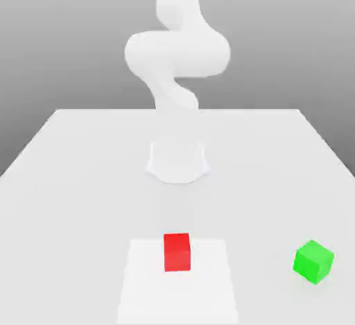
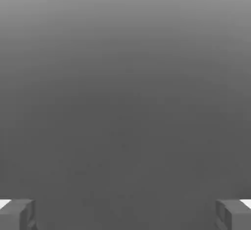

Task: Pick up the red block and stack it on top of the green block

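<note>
The red block [image 1: 177, 251] sits on the white table [image 1: 76, 178], near the front and at the middle of the exterior view. The green block [image 1: 313, 261] rests on the same table towards the exterior view's right, well apart from the red one and turned slightly. In the hand view my gripper [image 2: 125, 215] is open: its two grey fingertips [image 2: 17, 215] stand far apart with nothing between them, and behind them there is only plain grey background. Neither block is touched by anything.
The white arm [image 1: 177, 53] rises from its round base [image 1: 177, 161] at the middle of the table and bends upward out of the picture. A paler rectangular patch [image 1: 145, 289] surrounds the red block at the front edge.
</note>
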Controlling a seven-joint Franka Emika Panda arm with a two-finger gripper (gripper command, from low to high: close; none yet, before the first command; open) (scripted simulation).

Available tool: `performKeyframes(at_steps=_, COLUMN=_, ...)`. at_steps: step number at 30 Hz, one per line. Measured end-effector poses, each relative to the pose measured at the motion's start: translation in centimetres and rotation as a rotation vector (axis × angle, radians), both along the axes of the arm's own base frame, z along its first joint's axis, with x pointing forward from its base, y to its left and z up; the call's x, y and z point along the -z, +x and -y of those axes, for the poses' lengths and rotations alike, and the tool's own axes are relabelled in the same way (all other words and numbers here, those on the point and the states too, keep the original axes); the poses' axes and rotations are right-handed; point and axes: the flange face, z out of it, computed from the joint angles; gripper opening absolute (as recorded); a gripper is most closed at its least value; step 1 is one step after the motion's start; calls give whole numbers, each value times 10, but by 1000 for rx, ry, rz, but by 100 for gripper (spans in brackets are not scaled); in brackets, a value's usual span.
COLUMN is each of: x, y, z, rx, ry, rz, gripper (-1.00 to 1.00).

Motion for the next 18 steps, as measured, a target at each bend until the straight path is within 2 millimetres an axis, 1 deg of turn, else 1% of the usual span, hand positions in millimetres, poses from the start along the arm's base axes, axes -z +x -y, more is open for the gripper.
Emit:
performKeyframes(at_steps=2, x=49, y=24, z=1, rx=-7, ry=0, rz=-77, gripper=0)
performKeyframes(at_steps=4, x=99, y=41, z=1, rx=-14, ry=-1, rz=-152, gripper=0)
performKeyframes(at_steps=6, x=149, y=52, z=1, rx=-21, ry=-3, rz=-226, gripper=0)
performKeyframes(at_steps=9, x=224, y=58, z=0, rx=-32, ry=-7, rz=-338, gripper=0)
performKeyframes(at_steps=11, x=274, y=55, z=0, rx=-39, ry=-10, rz=-415, gripper=0)
performKeyframes(at_steps=13, x=325, y=45, z=-1, rx=-46, ry=-14, rz=-494, gripper=0)
performKeyframes(at_steps=16, x=401, y=17, z=-1, rx=-58, ry=-24, rz=-623, gripper=0)
performKeyframes(at_steps=17, x=423, y=5, z=0, rx=-61, ry=-27, rz=-664, gripper=0)
performKeyframes(at_steps=18, x=440, y=-3, z=0, rx=-63, ry=-29, rz=-692, gripper=0)
